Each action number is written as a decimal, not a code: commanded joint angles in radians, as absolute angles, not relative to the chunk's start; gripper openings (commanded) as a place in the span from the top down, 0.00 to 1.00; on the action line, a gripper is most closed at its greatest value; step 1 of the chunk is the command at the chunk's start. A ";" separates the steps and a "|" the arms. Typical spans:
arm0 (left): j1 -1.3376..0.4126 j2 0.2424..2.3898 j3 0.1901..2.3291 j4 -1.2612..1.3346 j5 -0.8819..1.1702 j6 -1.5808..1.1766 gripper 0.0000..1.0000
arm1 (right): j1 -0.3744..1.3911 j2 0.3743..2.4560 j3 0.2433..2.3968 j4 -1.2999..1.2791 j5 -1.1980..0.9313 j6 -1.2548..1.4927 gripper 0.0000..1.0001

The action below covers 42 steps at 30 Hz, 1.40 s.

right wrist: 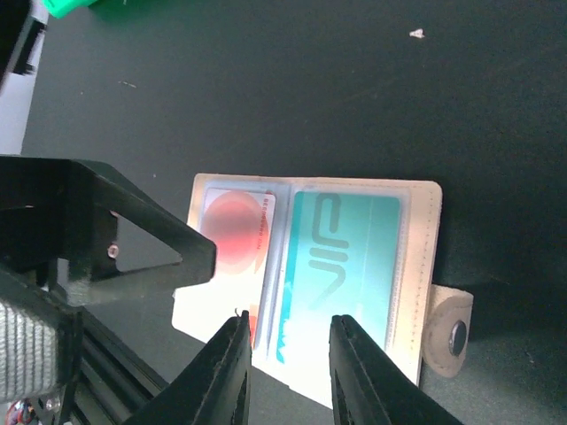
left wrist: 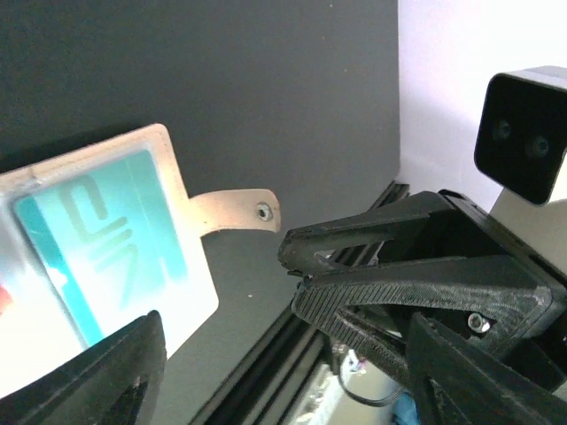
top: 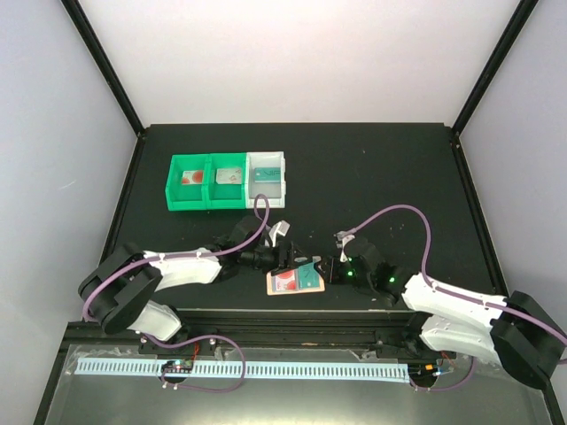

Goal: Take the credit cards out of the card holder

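Note:
The tan card holder (top: 301, 289) lies open flat near the table's front edge, tab (right wrist: 449, 329) to one side. A teal credit card (right wrist: 345, 266) sits in one clear pocket and a red-pink one (right wrist: 235, 230) in the other. My right gripper (right wrist: 288, 359) hovers over the holder's near edge by the teal card, its jaws a narrow gap apart and empty. My left gripper (top: 285, 257) stands wide open just above the holder, its fingers (left wrist: 115, 372) beside the teal card (left wrist: 97, 239), gripping nothing.
At the back left stand a green two-compartment bin (top: 190, 206) and a white bin (top: 266, 200), each compartment holding a card. The black front rail (top: 292, 314) runs just below the holder. The two grippers' tips are close together over the holder.

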<state>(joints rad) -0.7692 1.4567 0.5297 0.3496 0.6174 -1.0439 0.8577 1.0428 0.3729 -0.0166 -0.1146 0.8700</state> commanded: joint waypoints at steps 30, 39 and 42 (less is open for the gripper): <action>-0.759 1.566 0.523 0.235 0.476 -0.933 0.53 | 0.861 1.340 0.459 0.003 -0.165 0.805 0.80; -0.759 1.579 0.522 0.240 0.470 -0.933 0.54 | 0.860 1.335 0.436 -0.026 -0.143 0.807 0.81; -0.759 1.584 0.522 0.243 0.470 -0.936 0.54 | 0.860 1.308 0.449 -0.043 -0.139 0.800 0.81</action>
<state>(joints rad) -0.7650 1.5547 0.5285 0.2451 0.4896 -0.9497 0.8577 1.3369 0.4381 -0.0044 -0.1631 0.8162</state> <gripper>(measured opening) 0.464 0.187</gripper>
